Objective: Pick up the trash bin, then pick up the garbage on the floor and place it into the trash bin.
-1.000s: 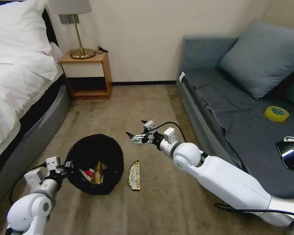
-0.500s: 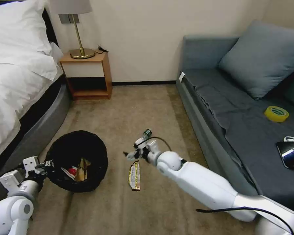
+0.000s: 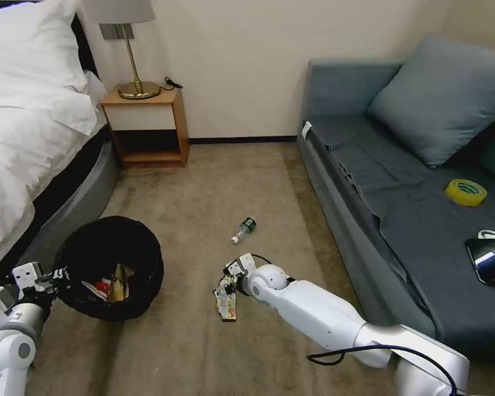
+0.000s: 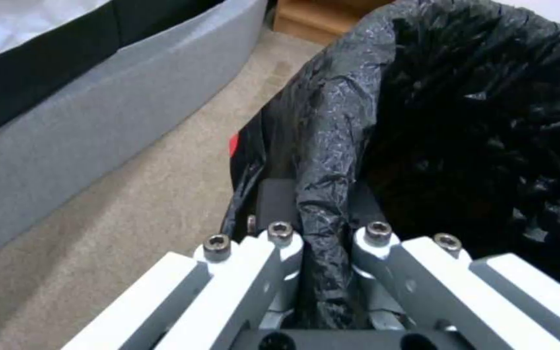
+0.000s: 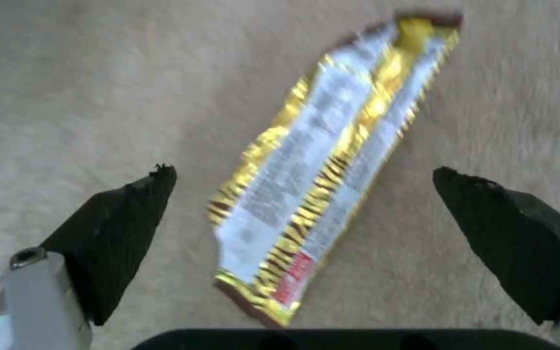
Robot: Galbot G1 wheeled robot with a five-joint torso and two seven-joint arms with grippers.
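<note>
The trash bin (image 3: 140,258), round and lined with a black bag (image 4: 474,121), hangs tilted at the lower left. My left gripper (image 3: 45,276) (image 4: 325,233) is shut on its rim. Inside lie a red-and-white snack packet (image 3: 98,288) and a brown paper bag (image 3: 119,275). A gold wrapper (image 3: 228,308) (image 5: 325,170) lies flat on the carpet. My right gripper (image 3: 224,289) (image 5: 305,172) hovers open just over it, a black finger (image 5: 118,218) on each side. A tiny clear bottle (image 3: 243,229) with a white cap lies farther off on the carpet.
A bed (image 3: 33,165) with a grey base runs along the left, close to the bin. A wooden nightstand (image 3: 146,126) with a lamp stands at the back wall. A grey sofa (image 3: 401,181) on the right carries a yellow tape roll (image 3: 465,192) and a black phone (image 3: 488,260).
The left arm has drawn the bin leftward toward the bed. The right gripper has dropped from mid-air down over the gold wrapper, uncovering the bottle behind it.
</note>
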